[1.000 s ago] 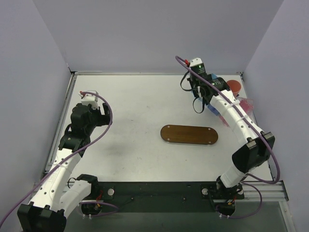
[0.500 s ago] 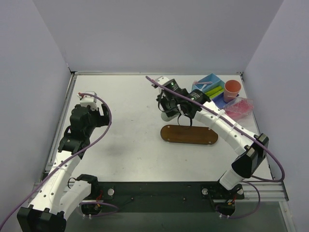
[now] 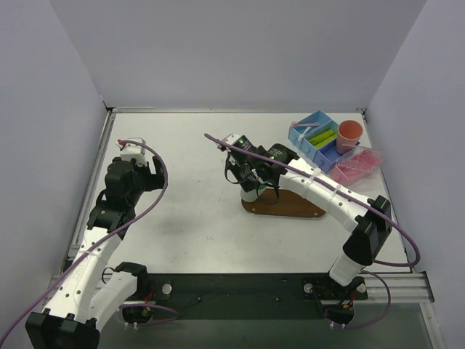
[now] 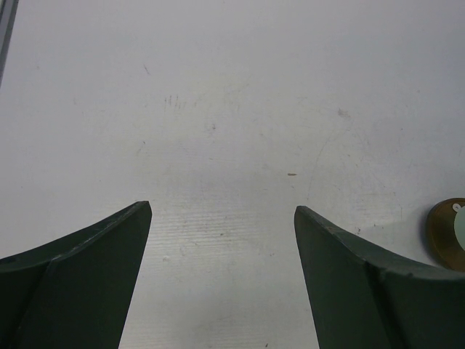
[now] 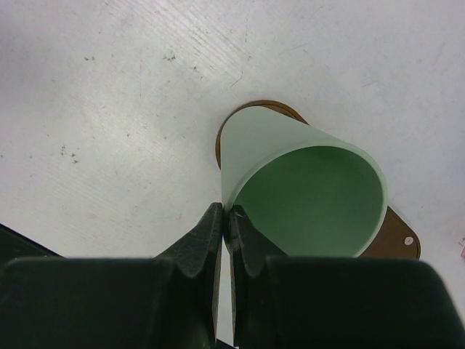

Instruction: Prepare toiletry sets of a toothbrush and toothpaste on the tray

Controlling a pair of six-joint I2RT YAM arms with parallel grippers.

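White counter [image 3: 189, 145], grey walls. Right hand [image 5: 225, 218] pinched together on rim of mint-green cup [image 5: 305, 189] over left end of tray [image 3: 294, 209], whose long axis runs left-right. Toothpaste [image 3: 322, 137] lies in blue bin [image 3: 325, 154] behind-right of tray, nearer right arm. Left hand [image 4: 221, 211] spread apart, empty, far left.

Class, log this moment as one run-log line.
right gripper: shut on mint-green cup rim, over tray left end | left gripper: open, empty | toothpaste: in blue bin
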